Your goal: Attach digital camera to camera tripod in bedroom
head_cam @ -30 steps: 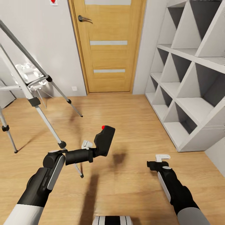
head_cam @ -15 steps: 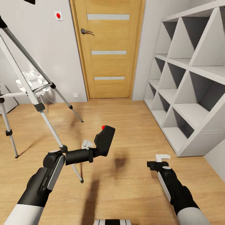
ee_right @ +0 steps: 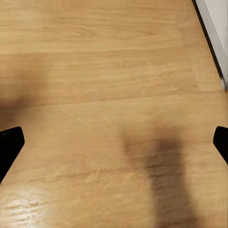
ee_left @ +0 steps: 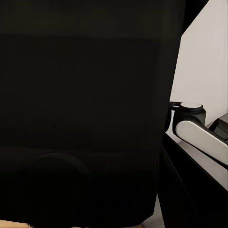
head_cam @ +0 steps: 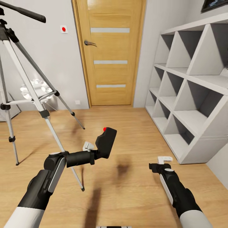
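Left gripper (head_cam: 92,151) pinching chunky matte-black digital camera (head_cam: 106,142), right of tall silver-legged camera tripod (head_cam: 31,91). Right gripper (head_cam: 162,162) spread, empty. Camera likely rigid, light; grip body, avoid lens.

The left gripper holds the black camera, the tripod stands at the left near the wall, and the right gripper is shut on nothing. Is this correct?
One point is wrong: the right gripper is open, with its fingertips far apart over the bare wood floor, as the right wrist view shows. The left gripper does hold the digital camera, and the camera tripod stands at the left.
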Controlling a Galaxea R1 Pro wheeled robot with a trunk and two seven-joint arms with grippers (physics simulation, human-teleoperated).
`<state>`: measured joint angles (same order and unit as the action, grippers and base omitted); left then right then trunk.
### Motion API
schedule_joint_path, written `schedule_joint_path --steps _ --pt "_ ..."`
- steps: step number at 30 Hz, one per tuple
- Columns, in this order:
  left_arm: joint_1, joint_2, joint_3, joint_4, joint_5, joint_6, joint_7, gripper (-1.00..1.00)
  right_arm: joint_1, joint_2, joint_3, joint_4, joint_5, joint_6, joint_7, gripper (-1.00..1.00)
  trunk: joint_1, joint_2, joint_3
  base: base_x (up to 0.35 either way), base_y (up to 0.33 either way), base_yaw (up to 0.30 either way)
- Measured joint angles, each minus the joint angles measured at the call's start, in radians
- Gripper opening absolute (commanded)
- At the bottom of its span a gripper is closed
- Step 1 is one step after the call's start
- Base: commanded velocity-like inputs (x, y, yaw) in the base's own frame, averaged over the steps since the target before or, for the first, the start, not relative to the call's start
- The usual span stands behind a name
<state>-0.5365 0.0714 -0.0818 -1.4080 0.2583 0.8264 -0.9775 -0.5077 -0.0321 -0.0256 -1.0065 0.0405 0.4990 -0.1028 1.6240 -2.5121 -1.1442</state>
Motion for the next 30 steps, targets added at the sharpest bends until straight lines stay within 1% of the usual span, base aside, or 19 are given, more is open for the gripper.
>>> schedule_joint_path --steps 30 --pt "0.000 0.000 0.000 0.000 0.000 -0.001 0.003 -1.00 0.000 0.000 0.000 0.000 0.000 0.000 0.001 1.00 -0.013 0.007 0.116 0.000 0.000 0.000"
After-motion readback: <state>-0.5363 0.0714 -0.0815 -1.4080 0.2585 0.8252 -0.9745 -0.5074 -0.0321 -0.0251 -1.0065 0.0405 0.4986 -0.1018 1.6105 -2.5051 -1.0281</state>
